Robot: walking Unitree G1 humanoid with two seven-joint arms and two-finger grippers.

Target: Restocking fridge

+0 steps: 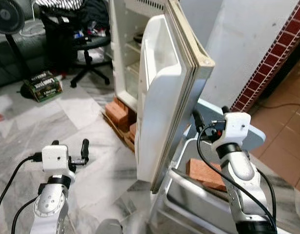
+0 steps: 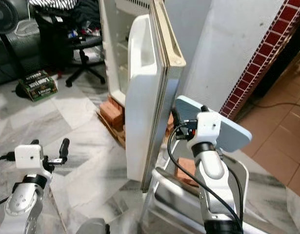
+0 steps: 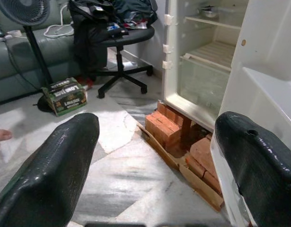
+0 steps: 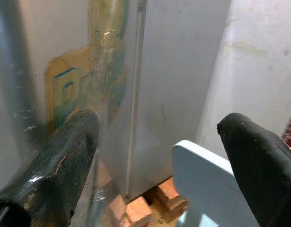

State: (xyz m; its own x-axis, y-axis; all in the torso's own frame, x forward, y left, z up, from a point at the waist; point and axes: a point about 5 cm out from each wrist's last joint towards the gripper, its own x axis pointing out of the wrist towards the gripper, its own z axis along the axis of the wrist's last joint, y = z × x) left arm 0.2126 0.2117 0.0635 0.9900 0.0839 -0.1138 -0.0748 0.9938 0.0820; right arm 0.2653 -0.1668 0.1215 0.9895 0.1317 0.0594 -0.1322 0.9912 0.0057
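The white fridge [image 1: 126, 53] stands open ahead, with bare shelves and a clear drawer [image 3: 202, 87] inside. Its door [image 1: 162, 97] is swung out toward me, edge-on. My left gripper [image 1: 70, 146] is low at the left over the marble floor, open and holding nothing, pointing at the fridge's base. My right gripper [image 1: 210, 116] is raised behind the door's outer face, close to it, with its fingers [image 4: 65, 151] open and nothing between them. A small bowl [image 3: 209, 10] sits on an upper shelf.
The fridge rests on red bricks [image 1: 118, 114] and a board. A metal frame [image 1: 189, 195] with a brick [image 1: 206, 173] and a light blue panel [image 1: 252, 134] stands at my right. An office chair [image 1: 91, 48], fan [image 1: 8, 19] and carton [image 1: 42, 85] are far left.
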